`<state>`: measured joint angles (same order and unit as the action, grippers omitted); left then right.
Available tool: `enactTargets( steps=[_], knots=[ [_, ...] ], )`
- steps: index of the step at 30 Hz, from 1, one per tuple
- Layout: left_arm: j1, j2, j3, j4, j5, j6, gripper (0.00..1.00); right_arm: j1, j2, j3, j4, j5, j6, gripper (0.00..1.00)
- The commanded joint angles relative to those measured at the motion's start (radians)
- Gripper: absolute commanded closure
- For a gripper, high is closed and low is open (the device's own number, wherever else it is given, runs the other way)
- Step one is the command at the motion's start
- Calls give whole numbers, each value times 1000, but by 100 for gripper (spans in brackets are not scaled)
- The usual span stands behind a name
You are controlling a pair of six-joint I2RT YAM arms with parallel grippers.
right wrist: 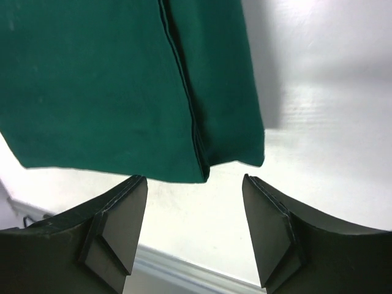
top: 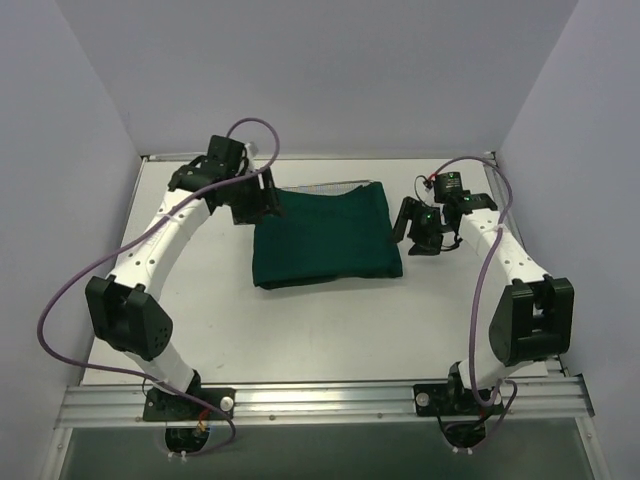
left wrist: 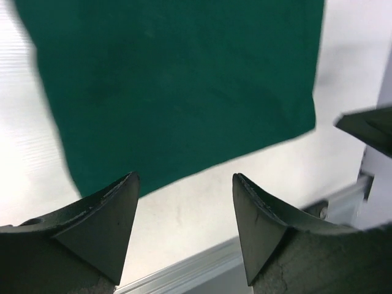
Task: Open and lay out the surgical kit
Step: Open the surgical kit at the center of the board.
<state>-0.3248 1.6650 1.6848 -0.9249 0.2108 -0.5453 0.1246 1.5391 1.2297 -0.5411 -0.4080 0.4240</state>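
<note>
White table [top: 300, 330] carries the folded green drape [top: 325, 240] mid-surface, left claw [left wrist: 184, 180] and right claw [right wrist: 195, 182] wide and empty at its sides. Pinching several layers together would likely drag the bundle, not unfold it.

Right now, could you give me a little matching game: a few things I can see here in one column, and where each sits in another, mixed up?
1. green drape
2. left gripper
3. right gripper
4. aluminium rail

a. just right of the drape
b. along the near edge of the table
c. folded, in the middle
d. at the drape's far left corner

Pairs: 1-c, 2-d, 3-a, 4-b
</note>
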Motion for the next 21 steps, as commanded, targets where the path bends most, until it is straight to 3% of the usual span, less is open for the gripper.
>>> enactTargets(
  steps=[1, 21],
  knots=[
    [-83, -37, -40, 113, 85, 25, 29, 0, -11, -42, 18, -123, 25, 37],
    [-169, -11, 53, 110, 174, 21, 36, 1, 42, -151, 155, -170, 93, 51]
  ],
)
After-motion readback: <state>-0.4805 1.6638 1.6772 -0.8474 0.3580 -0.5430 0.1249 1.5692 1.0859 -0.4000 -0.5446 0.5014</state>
